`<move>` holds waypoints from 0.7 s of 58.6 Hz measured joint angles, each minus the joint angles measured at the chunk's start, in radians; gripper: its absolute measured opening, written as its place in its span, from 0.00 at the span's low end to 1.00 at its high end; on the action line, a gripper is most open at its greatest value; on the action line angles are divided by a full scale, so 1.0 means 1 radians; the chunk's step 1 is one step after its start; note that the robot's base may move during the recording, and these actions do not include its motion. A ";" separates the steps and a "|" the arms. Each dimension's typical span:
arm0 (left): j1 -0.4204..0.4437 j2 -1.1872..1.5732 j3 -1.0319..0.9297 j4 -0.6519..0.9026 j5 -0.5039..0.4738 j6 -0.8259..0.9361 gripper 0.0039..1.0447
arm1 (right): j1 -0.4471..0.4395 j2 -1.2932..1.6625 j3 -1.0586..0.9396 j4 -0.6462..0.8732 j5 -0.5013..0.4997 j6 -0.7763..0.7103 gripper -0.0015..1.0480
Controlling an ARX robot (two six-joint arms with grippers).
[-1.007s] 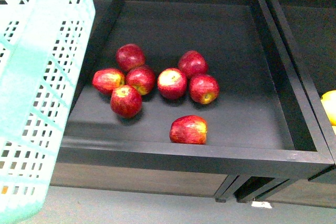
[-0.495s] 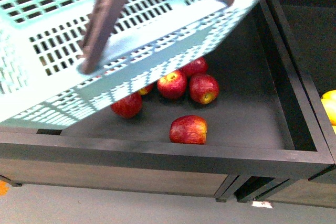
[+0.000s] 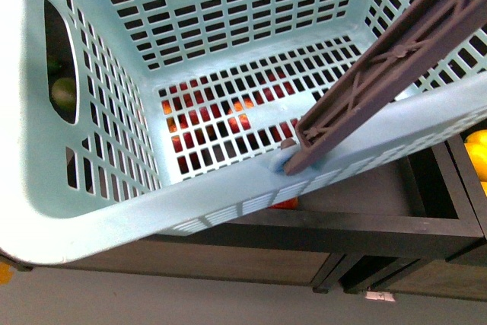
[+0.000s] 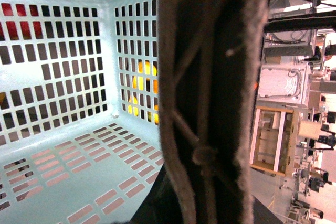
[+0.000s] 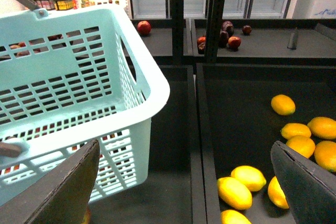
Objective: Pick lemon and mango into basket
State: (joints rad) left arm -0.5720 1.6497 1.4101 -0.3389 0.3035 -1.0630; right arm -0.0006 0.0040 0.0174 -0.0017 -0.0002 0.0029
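Observation:
The light teal basket (image 3: 251,28) fills the front view, tilted, with its brown handle (image 3: 396,66) crossing at the right. It is empty inside. My left gripper (image 4: 205,203) is shut on the handle (image 4: 210,77), which blocks most of the left wrist view. In the right wrist view the basket (image 5: 79,93) hangs at the left. My right gripper (image 5: 186,192) is open and empty above the divider between two bins. A bright yellow lemon (image 5: 251,178) lies in the right bin with others. Further back lie yellow-orange ovals, one likely the mango (image 5: 283,104).
Red apples (image 3: 228,119) show through the basket's base slots in the black bin (image 3: 426,226) below. A black divider (image 5: 197,145) separates the two bins. A back shelf holds a red apple (image 5: 143,27) and dark fruits (image 5: 228,27). Yellow fruit (image 3: 478,154) shows at the front view's right edge.
The basket has swung from the left edge across the front view and now covers the apple bin, with its inside facing the camera.

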 joint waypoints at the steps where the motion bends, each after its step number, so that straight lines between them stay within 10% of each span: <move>1: 0.001 0.000 0.000 0.000 -0.001 0.001 0.04 | 0.000 0.000 0.000 0.000 0.000 0.000 0.92; 18: 0.009 0.000 0.001 0.000 -0.023 0.005 0.04 | -0.016 0.024 0.019 -0.056 -0.051 0.047 0.92; 26: 0.009 0.000 0.001 0.000 -0.019 0.005 0.04 | -0.127 0.226 0.114 -0.218 -0.277 0.375 0.92; 41: 0.006 0.000 0.001 0.000 -0.012 0.004 0.04 | -0.443 0.588 0.269 0.103 -0.418 0.531 0.92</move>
State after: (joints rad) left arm -0.5655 1.6497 1.4109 -0.3386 0.2916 -1.0588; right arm -0.4431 0.5919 0.2863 0.1017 -0.4187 0.5343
